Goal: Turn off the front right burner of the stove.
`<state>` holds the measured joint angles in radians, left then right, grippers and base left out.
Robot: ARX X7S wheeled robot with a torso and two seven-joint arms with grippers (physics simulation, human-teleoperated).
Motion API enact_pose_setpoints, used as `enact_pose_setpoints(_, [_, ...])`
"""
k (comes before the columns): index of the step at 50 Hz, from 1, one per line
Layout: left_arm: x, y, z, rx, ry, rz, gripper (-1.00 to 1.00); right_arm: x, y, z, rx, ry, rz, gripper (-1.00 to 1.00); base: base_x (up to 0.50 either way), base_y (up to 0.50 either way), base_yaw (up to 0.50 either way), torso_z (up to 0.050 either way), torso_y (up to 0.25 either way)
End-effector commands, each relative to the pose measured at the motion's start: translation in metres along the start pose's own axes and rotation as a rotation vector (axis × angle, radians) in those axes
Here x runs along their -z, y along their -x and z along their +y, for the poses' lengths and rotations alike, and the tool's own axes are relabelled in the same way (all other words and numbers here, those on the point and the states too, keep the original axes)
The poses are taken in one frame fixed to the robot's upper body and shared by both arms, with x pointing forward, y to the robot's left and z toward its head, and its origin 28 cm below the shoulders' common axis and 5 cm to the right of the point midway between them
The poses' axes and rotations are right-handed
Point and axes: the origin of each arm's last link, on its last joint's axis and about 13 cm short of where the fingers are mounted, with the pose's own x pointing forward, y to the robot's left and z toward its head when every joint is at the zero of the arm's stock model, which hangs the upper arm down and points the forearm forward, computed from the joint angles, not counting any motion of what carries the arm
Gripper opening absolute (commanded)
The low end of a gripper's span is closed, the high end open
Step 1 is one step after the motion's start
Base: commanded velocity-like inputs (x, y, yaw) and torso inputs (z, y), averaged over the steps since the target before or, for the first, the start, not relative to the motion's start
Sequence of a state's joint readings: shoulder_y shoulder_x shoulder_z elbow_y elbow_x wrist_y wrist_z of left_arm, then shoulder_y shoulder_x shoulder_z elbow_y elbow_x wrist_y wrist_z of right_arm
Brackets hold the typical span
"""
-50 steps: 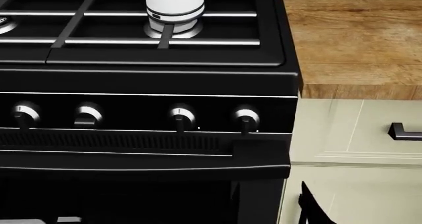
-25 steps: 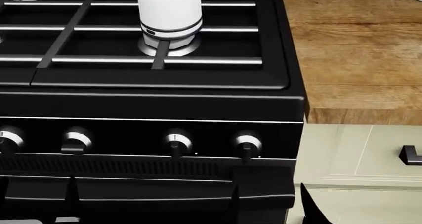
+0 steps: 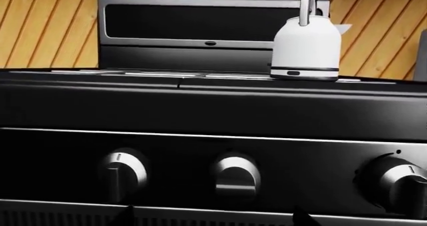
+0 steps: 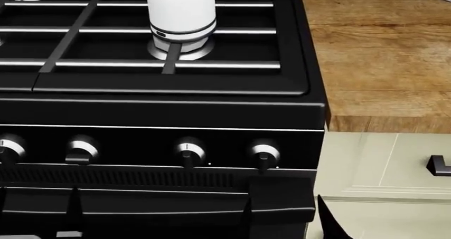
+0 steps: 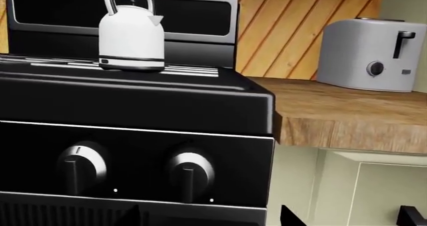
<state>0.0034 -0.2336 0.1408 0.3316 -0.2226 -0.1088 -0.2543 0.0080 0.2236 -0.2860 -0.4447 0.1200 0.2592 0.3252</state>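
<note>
Approach is the step in hand: neither arm touches the stove [image 4: 155,112], and both wrist cameras face its front panel from close by. The front right burner [image 4: 179,48] sits near the front right corner of the cooktop, its silvery ring crossed by a black grate bar, with the white kettle [image 4: 180,9] standing on it. Below it, 4 silvery knobs line the panel in the head view. The rightmost knob [image 4: 263,154] sits nearest the pale green cabinet [image 4: 381,165], with the next knob [image 4: 189,152] to its left.

Which knob governs the front right burner is a judgement, since no label is legible; the rightmost one is the likely candidate. In the right wrist view this knob [image 5: 191,171] has its bar upright, and its neighbour [image 5: 81,167] looks much the same, so neither shows plainly as turned on.

Only dark tips of the right gripper [image 5: 207,217] show at the frame edge, well apart from each other, so it looks wide and holds nothing. The left gripper [image 3: 213,220] shows the same dark tips, likewise spread and empty.

The next move calls for the right gripper to advance squarely onto the rightmost knob, straddle its bar, close, then rotate. A wooden counter [image 4: 373,54] and a toaster [image 5: 370,54] lie to the right, out of the way.
</note>
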Motion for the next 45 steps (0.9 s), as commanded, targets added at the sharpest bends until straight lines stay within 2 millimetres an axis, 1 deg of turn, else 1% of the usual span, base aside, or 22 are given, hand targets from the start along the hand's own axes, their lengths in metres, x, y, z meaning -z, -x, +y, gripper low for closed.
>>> enact_pose_setpoints(1, [-0.004, 0.003, 0.000, 0.001, 0.005, -0.006, 1.00, -0.003, 0.001, 0.000, -0.002, -0.007, -0.005, 1.00, 0.00, 0.00, 0.00, 0.000, 0.000])
enact_pose_setpoints(4, [-0.021, 0.006, -0.001, 0.016, 0.028, -0.047, 1.00, -0.002, 0.001, 0.000, -0.004, -0.009, -0.007, 1.00, 0.00, 0.00, 0.00, 0.000, 0.000])
enact_pose_setpoints(5, [-0.024, 0.006, 0.000, 0.014, 0.029, -0.055, 1.00, -0.002, 0.001, 0.000, -0.003, -0.009, -0.006, 1.00, 0.00, 0.00, 0.00, 0.000, 0.000])
enact_pose_setpoints(7, [-0.036, 0.012, 0.006, -0.017, 0.018, -0.069, 1.00, -0.002, 0.002, 0.000, -0.001, -0.009, -0.006, 1.00, 0.00, 0.00, 0.00, 0.000, 0.000])
enact_pose_setpoints(8, [-0.039, 0.014, 0.010, -0.043, 0.008, -0.071, 1.00, -0.002, 0.001, -0.001, 0.001, -0.010, -0.005, 1.00, 0.00, 0.00, 0.00, 0.000, 0.000])
enact_pose_setpoints(11, [-0.041, 0.018, 0.018, -0.075, -0.002, -0.065, 1.00, -0.001, 0.002, 0.001, -0.003, -0.010, -0.002, 1.00, 0.00, 0.00, 0.00, 0.000, 0.000])
enact_pose_setpoints(17, [-0.046, 0.021, 0.019, -0.077, -0.003, -0.063, 1.00, -0.001, 0.001, 0.000, -0.001, -0.011, -0.003, 1.00, 0.00, 0.00, 0.00, 0.000, 0.000])
enact_pose_setpoints(21, [-0.050, 0.021, 0.019, -0.075, 0.001, -0.073, 1.00, -0.007, 0.002, 0.000, 0.001, -0.012, -0.018, 1.00, 0.00, 0.00, 0.00, 0.000, 0.000])
enact_pose_setpoints(25, [-0.052, 0.021, 0.018, -0.068, 0.005, -0.080, 1.00, -0.017, 0.004, -0.001, -0.001, -0.012, -0.046, 1.00, 0.00, 0.00, 0.00, 0.000, 0.000])
enact_pose_setpoints(35, [-0.057, 0.021, 0.018, -0.062, 0.009, -0.097, 1.00, -0.053, 0.010, -0.003, -0.001, -0.028, -0.163, 1.00, 0.00, 0.00, 0.00, 0.000, 0.000])
enact_pose_setpoints(45, [-0.061, 0.021, 0.017, -0.054, 0.013, -0.114, 1.00, -0.061, 0.010, -0.005, 0.002, -0.033, -0.186, 1.00, 0.00, 0.00, 0.00, 0.000, 0.000])
